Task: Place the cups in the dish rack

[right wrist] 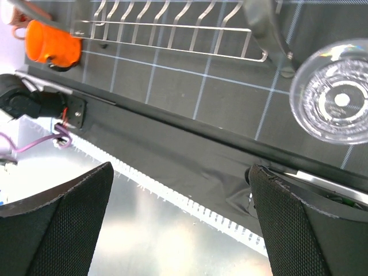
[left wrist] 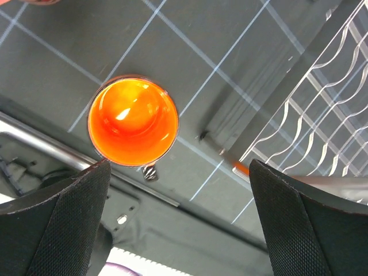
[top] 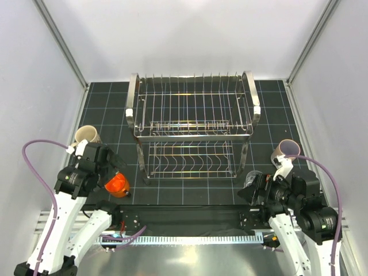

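Zero grip yet: my left gripper gapes empty over the small orange cup, upright at 10 o'clock. Shift there, straddle rim before closing; dish rack at 2 o'clock.

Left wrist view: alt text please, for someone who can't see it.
An empty small orange cup stands upright on the dark gridded mat, just beyond the open left gripper, untouched. Wire slots of the dish rack fill the right side.

Bright, even overhead light; soft, short shadows. Glare on dish rack chrome wires and inside small orange cup. Near tool fingers dark, slightly soft. Overhead view sharp.
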Available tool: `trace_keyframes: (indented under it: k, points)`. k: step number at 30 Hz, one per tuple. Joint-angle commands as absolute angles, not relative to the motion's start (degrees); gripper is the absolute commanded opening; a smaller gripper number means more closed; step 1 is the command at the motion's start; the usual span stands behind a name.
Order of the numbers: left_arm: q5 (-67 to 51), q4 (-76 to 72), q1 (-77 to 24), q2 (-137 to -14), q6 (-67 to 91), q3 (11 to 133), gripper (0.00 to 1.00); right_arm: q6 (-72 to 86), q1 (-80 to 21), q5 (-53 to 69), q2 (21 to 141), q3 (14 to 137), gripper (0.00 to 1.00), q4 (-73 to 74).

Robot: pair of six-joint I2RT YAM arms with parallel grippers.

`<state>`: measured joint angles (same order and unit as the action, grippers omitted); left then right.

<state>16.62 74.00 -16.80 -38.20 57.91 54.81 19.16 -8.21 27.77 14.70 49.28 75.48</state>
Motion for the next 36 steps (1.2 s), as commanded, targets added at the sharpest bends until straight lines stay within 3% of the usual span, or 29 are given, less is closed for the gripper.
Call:
trace_keyframes:
  k: [1,6,17,22,31,34,36]
  points:
    - [19.34,71.47,-16.70,-35.78,62.92,52.93,1.00,17.93,-9.57,29.26,16.78,52.91,1.00,73.83]
    - [22.67,69.52,-16.70,-36.03,71.08,49.75,0.87,16.61,-10.72,30.23,17.93,54.41,1.00,74.44]
    - [24.87,63.47,-15.65,-46.66,77.00,46.50,0.86,15.56,-12.57,33.84,18.81,56.15,1.00,74.44]
    - [22.59,62.05,-11.78,-51.59,78.92,44.65,0.68,15.21,-13.36,32.96,18.81,57.04,1.00,74.36]
    - [17.67,56.52,-9.58,-55.02,78.40,39.47,0.67,15.38,-13.54,32.43,18.54,56.16,1.00,74.27]
    - [16.88,55.02,-8.79,-55.55,78.40,37.71,0.61,14.94,-13.62,32.35,18.72,55.73,1.00,74.27]
    - [16.61,54.67,-8.62,-55.37,78.40,37.01,0.51,14.50,-13.88,31.38,18.72,55.29,1.00,74.35]
